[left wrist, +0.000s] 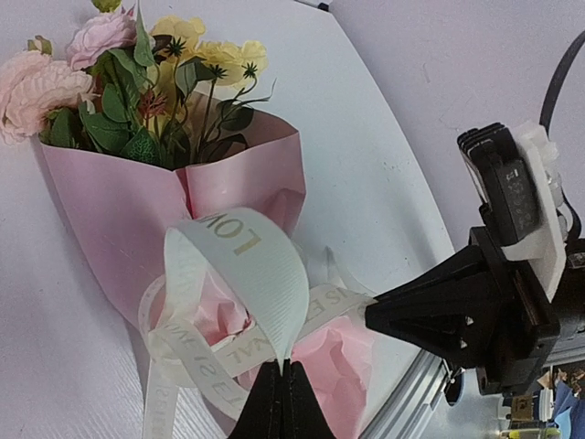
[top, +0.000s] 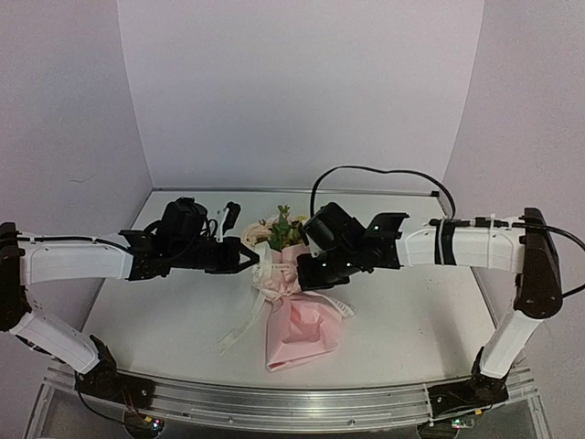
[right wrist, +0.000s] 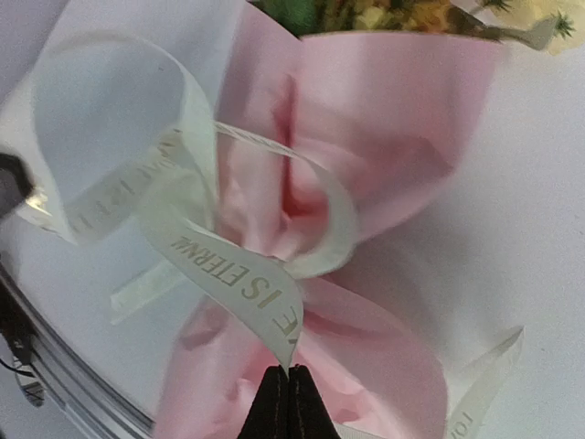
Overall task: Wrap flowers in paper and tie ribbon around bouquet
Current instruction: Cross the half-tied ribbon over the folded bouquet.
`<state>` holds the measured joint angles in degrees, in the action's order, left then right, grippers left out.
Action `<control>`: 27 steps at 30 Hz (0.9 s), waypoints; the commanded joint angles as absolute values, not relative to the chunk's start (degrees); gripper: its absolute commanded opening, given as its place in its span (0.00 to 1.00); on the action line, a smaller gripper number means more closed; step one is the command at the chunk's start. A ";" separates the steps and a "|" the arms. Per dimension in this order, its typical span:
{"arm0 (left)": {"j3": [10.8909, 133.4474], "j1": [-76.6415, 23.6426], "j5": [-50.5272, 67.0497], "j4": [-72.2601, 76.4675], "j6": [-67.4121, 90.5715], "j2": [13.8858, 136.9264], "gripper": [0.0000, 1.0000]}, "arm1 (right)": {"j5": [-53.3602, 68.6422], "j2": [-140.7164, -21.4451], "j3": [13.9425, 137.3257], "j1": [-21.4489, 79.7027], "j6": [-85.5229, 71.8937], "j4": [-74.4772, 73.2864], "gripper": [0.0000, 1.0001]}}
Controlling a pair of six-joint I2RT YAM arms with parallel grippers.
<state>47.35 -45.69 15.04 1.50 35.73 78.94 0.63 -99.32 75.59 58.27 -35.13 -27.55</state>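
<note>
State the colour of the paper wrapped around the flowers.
The paper is pink; left wrist view shows it best.

Open white tabletop (top: 164, 311) flanks the pink paper bouquet (top: 302, 334). The black left gripper (left wrist: 281, 368) and right gripper (right wrist: 290, 373) block its waist (looped cream ribbon (left wrist: 251, 261) too).

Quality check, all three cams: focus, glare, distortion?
Top external: even light, sharp, bouquet small mid-frame. Left wrist: crisp, ribbon lettering readable, table edge bowed by the lens. Right wrist: softer, flowers blurred at the top, ribbon loop washed out upper left.
</note>
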 commanded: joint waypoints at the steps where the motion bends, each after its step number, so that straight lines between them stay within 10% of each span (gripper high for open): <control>1: 46.15 -45.52 16.35 2.33 34.28 75.31 0.00 | 3.97 -104.92 82.75 59.09 -40.96 -27.58 0.00; 27: 44.87 -49.28 26.00 3.69 30.56 74.36 0.00 | -7.06 -119.09 96.46 56.62 -58.10 -35.87 0.02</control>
